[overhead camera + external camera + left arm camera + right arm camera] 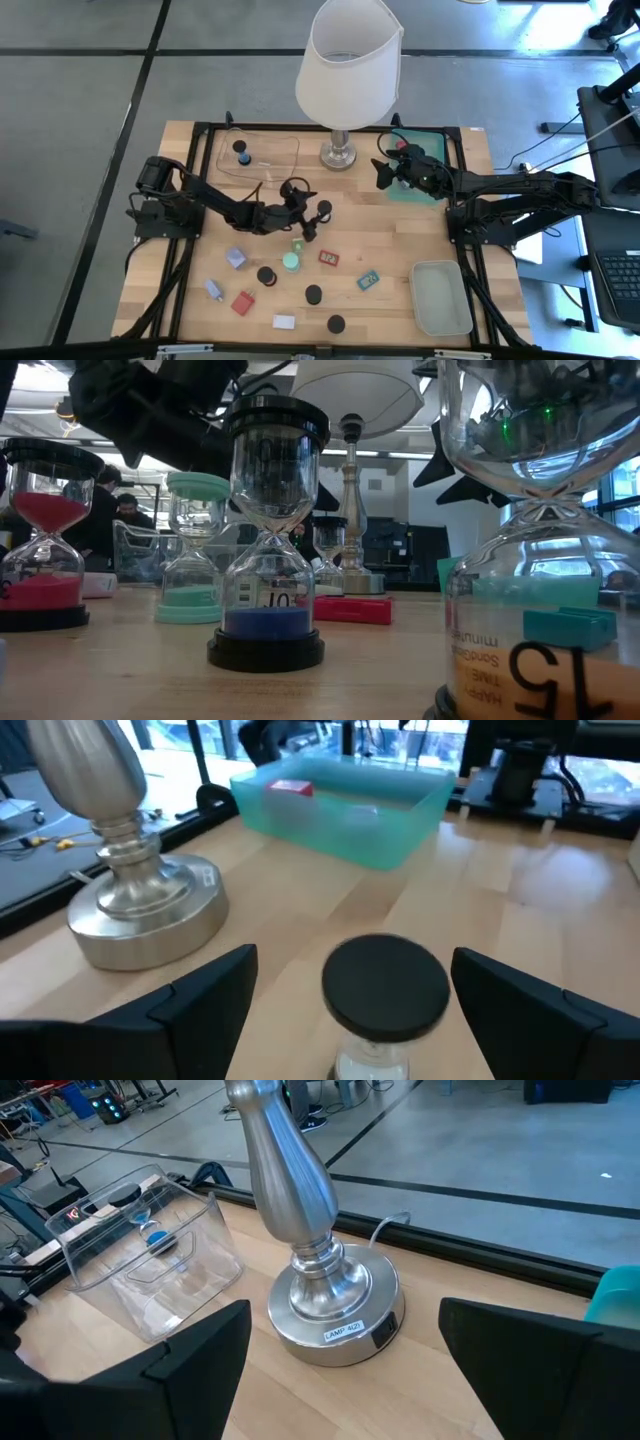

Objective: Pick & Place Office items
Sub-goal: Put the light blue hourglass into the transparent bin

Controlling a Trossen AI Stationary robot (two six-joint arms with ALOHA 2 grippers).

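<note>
- Left gripper (312, 213), near the table's centre, has its jaws spread wide on either side of a black-capped sand timer (385, 988) that stands upright between the fingers, apparently untouched.
- Clear tray (262, 152) at 11 o'clock holds a blue-sand timer (242, 152).
- Loose office items lie from 8 to 5 o'clock: lavender block (236, 258), red block (243, 302), teal timer (291, 262).
- Lamp (340, 150) at 12 o'clock.
- Right gripper (383, 172), jaws wide and empty, hovers at the green tray (420, 190) at 2 o'clock.
</note>
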